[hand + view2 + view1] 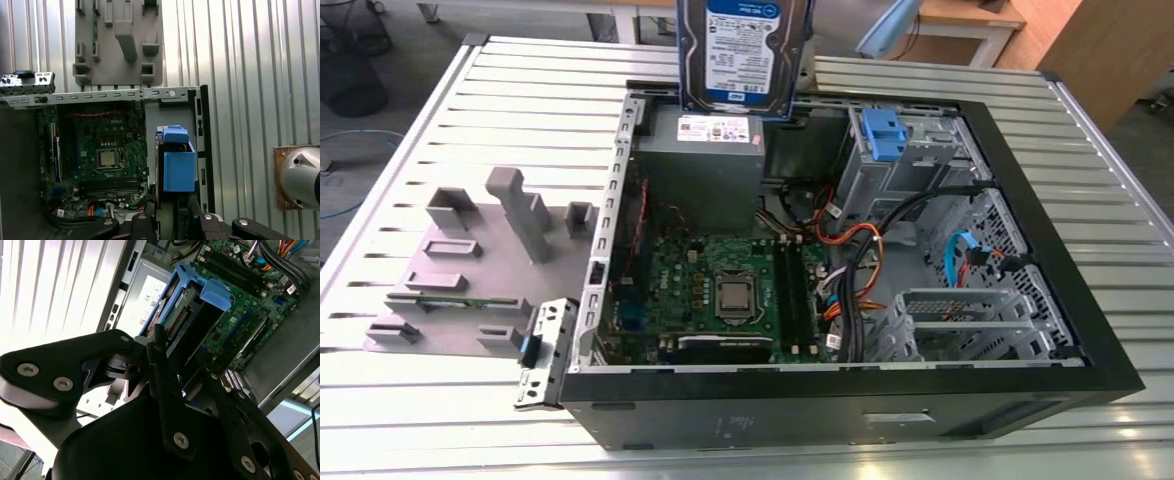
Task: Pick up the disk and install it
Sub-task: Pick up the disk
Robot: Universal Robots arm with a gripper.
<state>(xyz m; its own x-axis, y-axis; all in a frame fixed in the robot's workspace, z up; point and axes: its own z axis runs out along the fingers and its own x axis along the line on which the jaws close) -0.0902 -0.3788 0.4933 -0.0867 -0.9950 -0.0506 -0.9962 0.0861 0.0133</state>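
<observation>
The disk [740, 55], a silver drive with a white-and-blue label and blue side rails, hangs upright in the air above the far edge of the open computer case [1067, 300], just over the grey power-supply box [707, 160]. In both wrist views it shows edge-on with a blue rail [177, 162] facing the camera. My gripper [180, 352] is shut on the disk [192, 322], with black fingers [157, 347] pressed against its sides. Below it lies the green motherboard [107, 150].
Inside the case are a drive cage with a blue latch [881, 135], a metal bay [961, 320] at the exterior view's right, and bundled cables [854, 260]. A grey moulded fixture [480, 260] sits on the slatted table [1107, 160] to the case's left.
</observation>
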